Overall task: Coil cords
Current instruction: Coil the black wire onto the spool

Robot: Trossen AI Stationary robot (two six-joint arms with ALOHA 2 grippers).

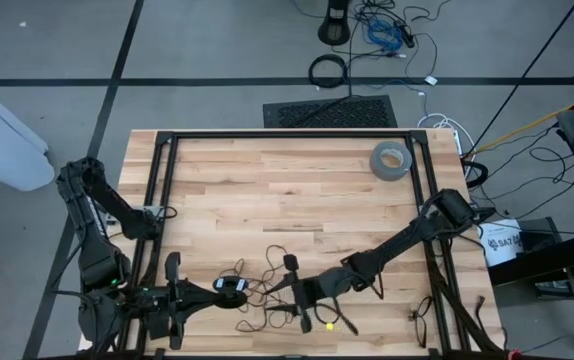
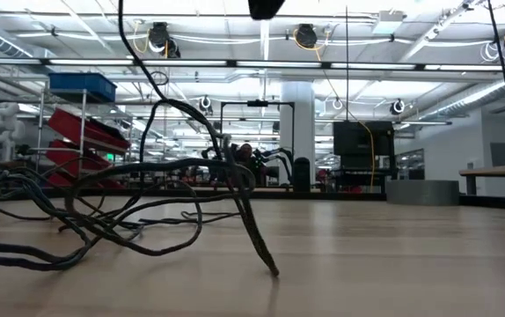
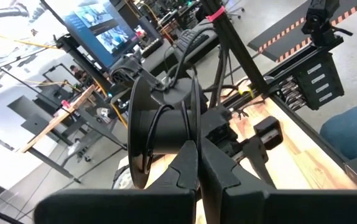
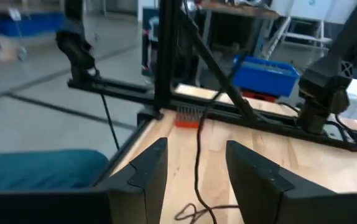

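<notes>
Cords [image 1: 267, 285] are for the most part not coiled: the thin black wire lies in loose, tangled loops on the table [image 1: 287, 190], near its front edge, between my two grippers. In the low view I see the same untidy heap [image 2: 147, 211], with one strand going up out of the picture. My left gripper [image 1: 229, 290] has its jaws closed, and in its wrist view a black spool [image 3: 160, 130] stands just beyond the fingers with some wire around it; whether the jaws pinch the wire, I cannot tell. My right gripper [image 4: 194, 177] is open, with the wire hanging between its fingers and not held. I judge that most of the winding remains. Only readable writing: "SAT" on a white label [image 1: 502, 242] beside the table.
</notes>
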